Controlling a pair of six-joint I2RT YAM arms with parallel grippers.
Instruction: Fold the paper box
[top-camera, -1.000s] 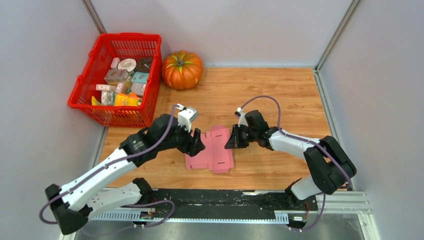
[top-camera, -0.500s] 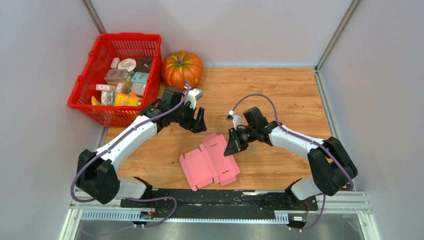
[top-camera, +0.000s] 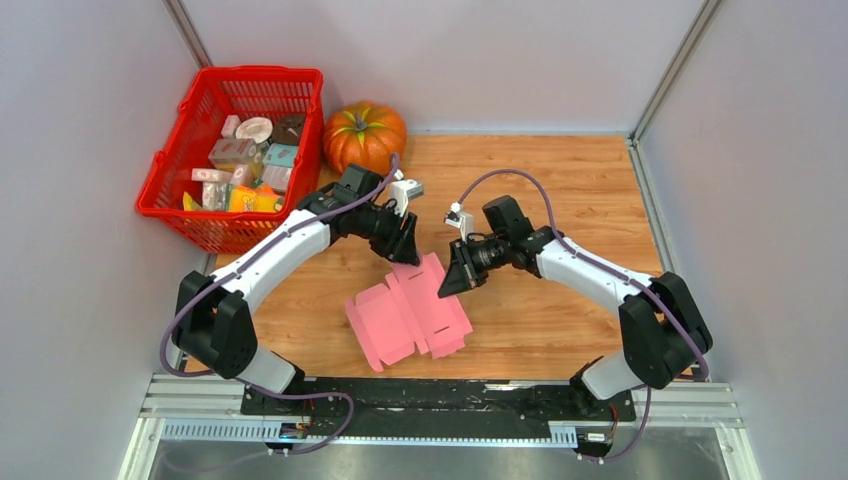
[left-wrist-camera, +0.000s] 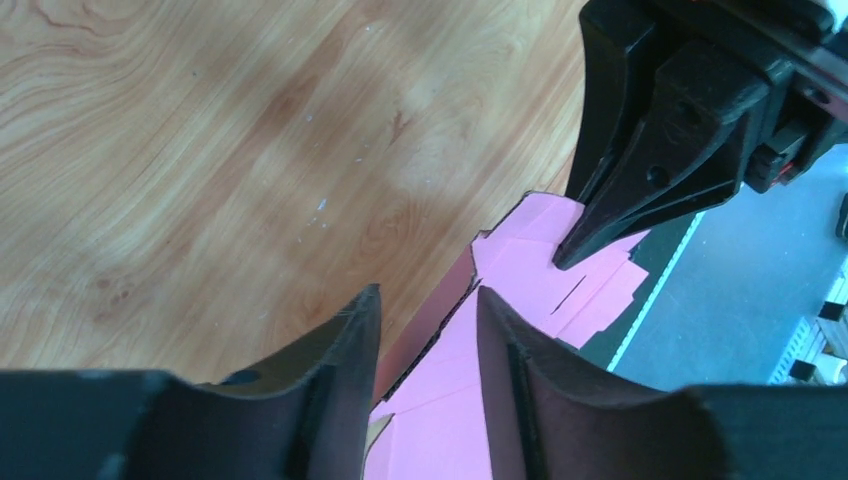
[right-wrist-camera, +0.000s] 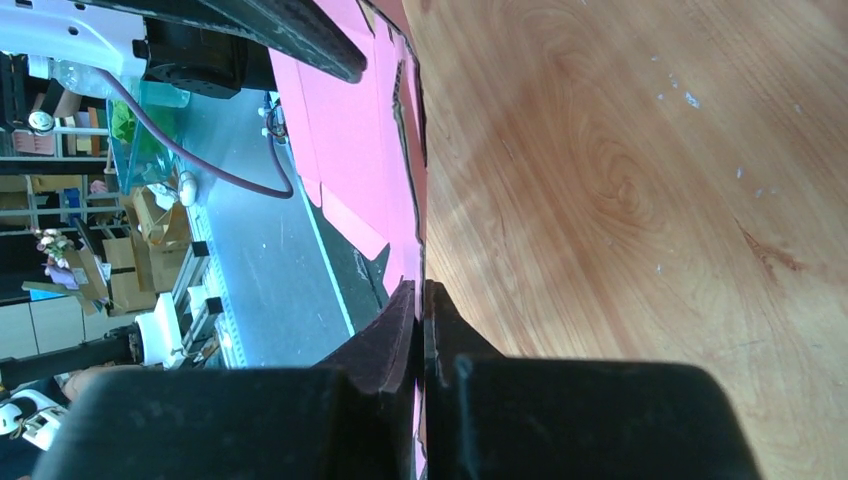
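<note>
Paper box (top-camera: 405, 318): pink die-cut sheet, not yet folded, mid-surface (top-camera: 560, 190) between the two arms; far edge raised off the wood, near part lying flat.
Right pincer (top-camera: 450, 282): closed tight on the sheet's far right edge, card nipped between the tips.
Left pincer (left-wrist-camera: 428, 292): jaws part-way apart, straddling the far edge, gripping nothing.
Handling: thin card, very light, floppy across its creases, likely to slide on the wood; a hard pinch would dent it.
Where to hold: flap edges beside a score line, one side pinned while the other bends.
</note>
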